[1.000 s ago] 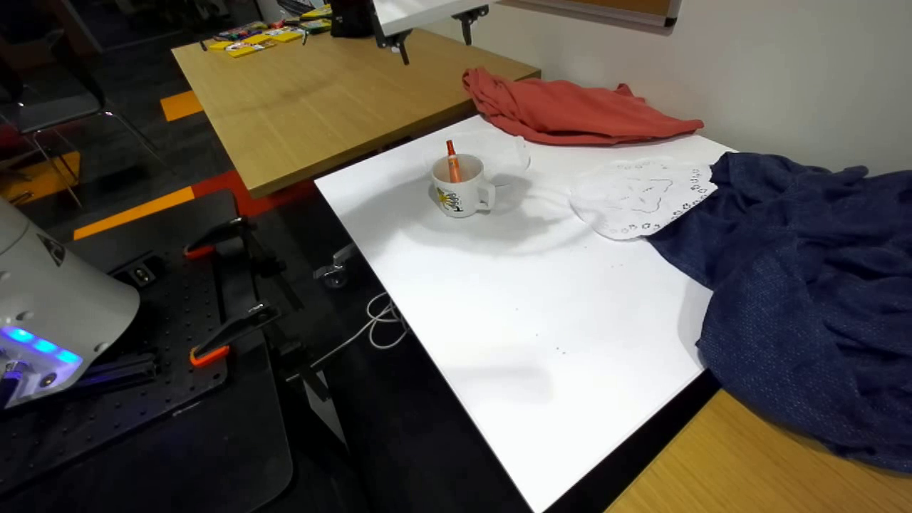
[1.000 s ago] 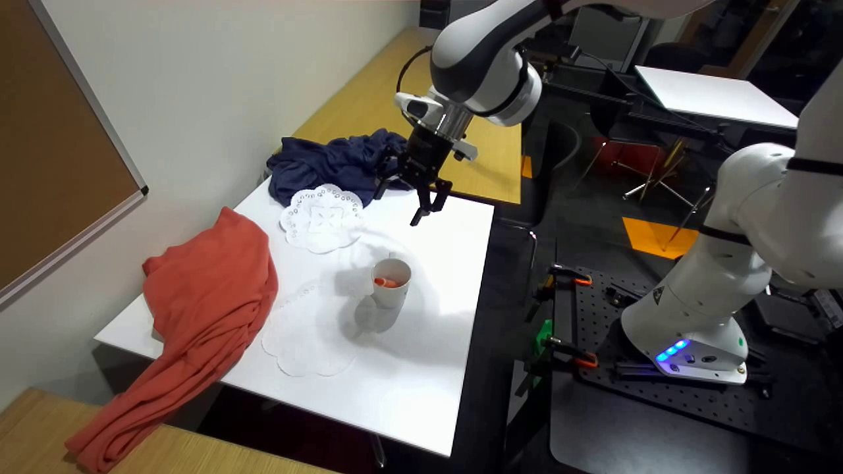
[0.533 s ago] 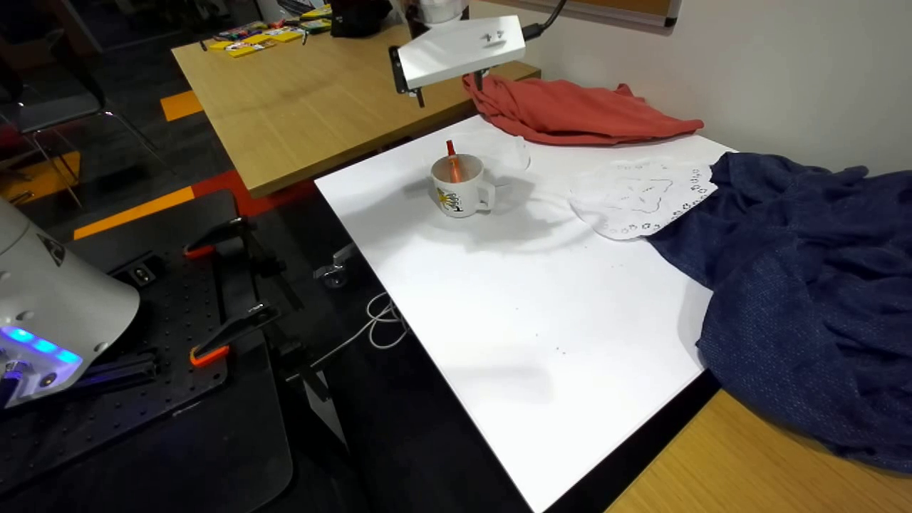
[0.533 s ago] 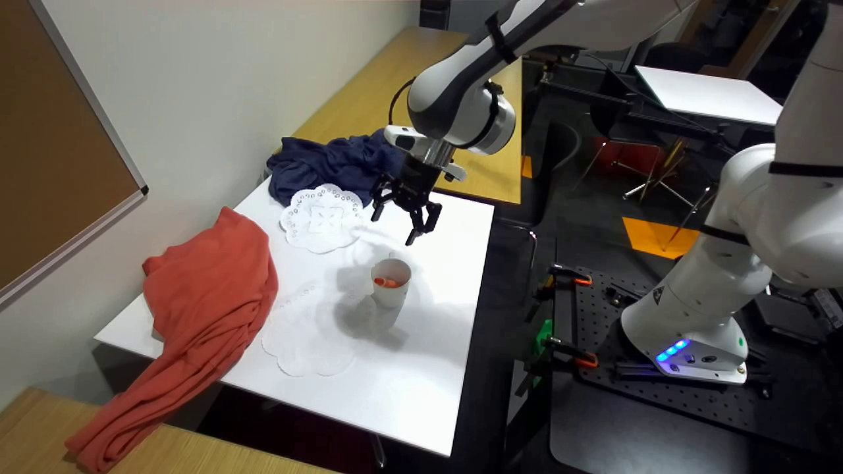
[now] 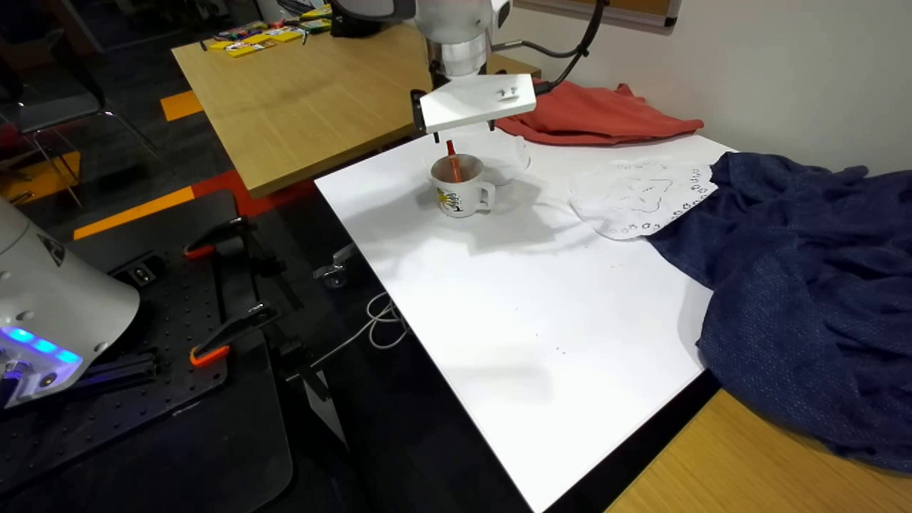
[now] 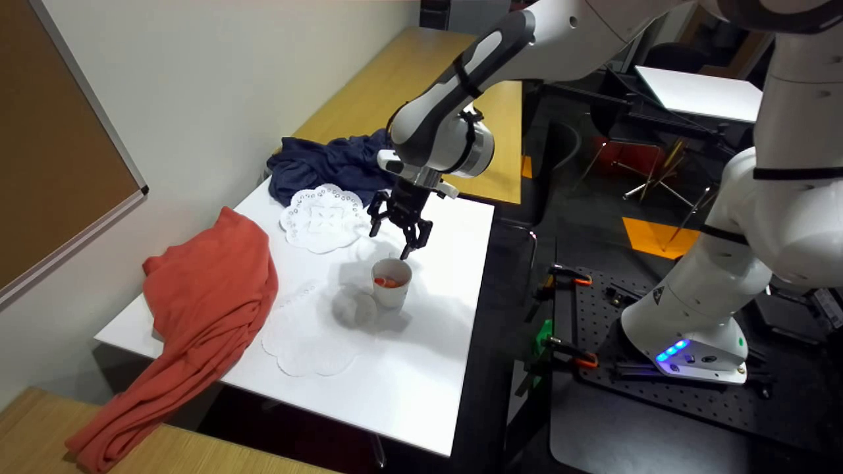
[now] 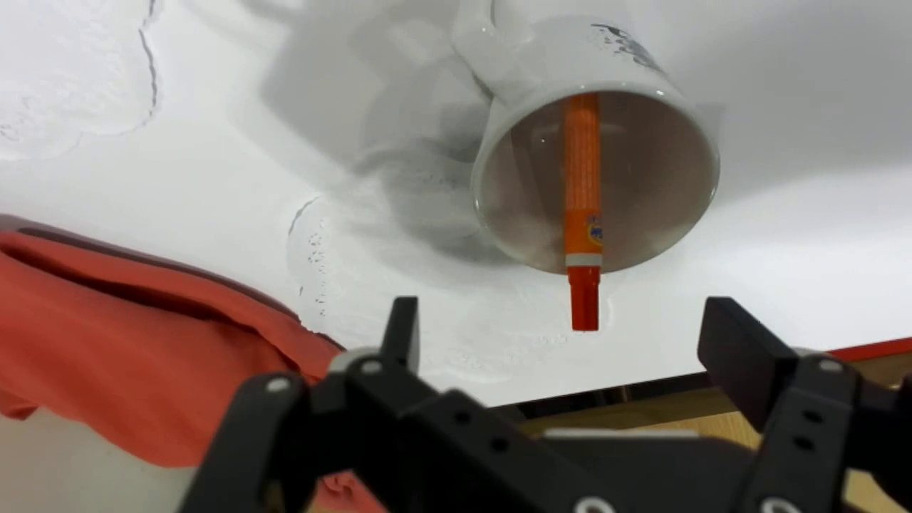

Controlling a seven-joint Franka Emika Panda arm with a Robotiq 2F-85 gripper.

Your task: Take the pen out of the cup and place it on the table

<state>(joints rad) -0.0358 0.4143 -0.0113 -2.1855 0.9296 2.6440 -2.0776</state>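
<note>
The pen is orange with a red cap and stands tilted in the white cup, its cap above the rim. It also shows in both exterior views. The cup stands upright on the white table in both exterior views. My gripper is open and empty. In the wrist view the cap lies between the two fingertips, touching neither. In both exterior views the gripper is just above the cup. The pen's lower end is hidden in the cup.
A red cloth and a dark blue cloth lie along the table's wall side. White doilies lie near the cup. A light brown wooden table stands beyond the table's edge.
My gripper has moved down and towards the cup, and is now close above it. The fingers have stayed open. The cup and the pen have not moved.
</note>
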